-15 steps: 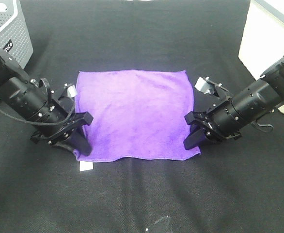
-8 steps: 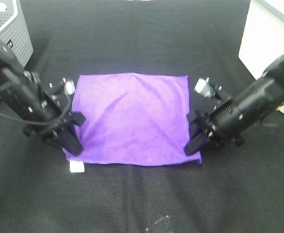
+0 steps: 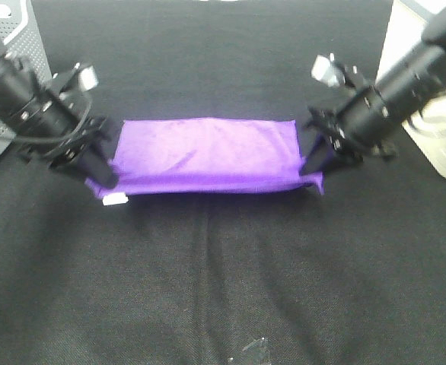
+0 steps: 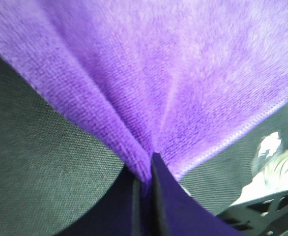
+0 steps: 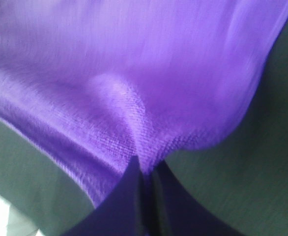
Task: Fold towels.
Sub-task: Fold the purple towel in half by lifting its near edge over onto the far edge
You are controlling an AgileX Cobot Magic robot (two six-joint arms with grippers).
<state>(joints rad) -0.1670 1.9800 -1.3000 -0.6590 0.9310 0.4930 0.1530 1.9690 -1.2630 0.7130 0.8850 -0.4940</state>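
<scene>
Towel (image 3: 208, 148), gripped corners hidden, left claw (image 3: 105, 176), right claw (image 3: 312, 166)

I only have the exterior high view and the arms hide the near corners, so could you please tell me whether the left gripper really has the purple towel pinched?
Observer: Yes. In the left wrist view the left gripper is shut on the towel, with creases fanning out from its fingertips.
Operator: Thank you. Is the right side the same?
Observer: The right wrist view is blurred, but the right gripper is shut on the cloth close to its edge, with a small pucker just beyond the fingertips.
Operator: Is the hem on the left caught too?
Observer: The stitched hem runs right up to the shut fingertips.
</scene>
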